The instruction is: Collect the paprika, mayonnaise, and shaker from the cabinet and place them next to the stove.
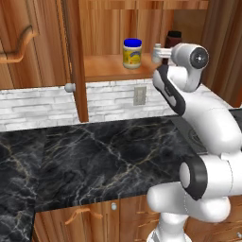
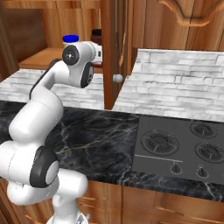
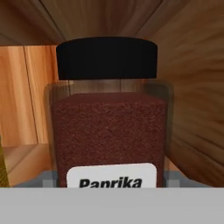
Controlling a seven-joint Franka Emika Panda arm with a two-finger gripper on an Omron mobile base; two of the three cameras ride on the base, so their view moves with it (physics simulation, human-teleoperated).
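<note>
One bottle matters here: the paprika (image 3: pixel 108 113) stands upright at the right end of the cabinet (image 1: pixel 75 56) shelf, toward the front, well right of the mayonnaise (image 1: pixel 132 53). Whether the gripper (image 1: pixel 160 53) is pinching it or merely spread around it I cannot tell. It looks light, rigid, smooth-walled and probably slippery, so the flat sides below the cap seem the best hold.

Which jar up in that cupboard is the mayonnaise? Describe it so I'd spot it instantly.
Find the reddish-brown wooden wall cabinet above the black marble counter. On its plank shelf stands a squat round jar with a blue lid and yellow label. The slim dark red-brown bottle with a black cap nearby is narrower.
</note>
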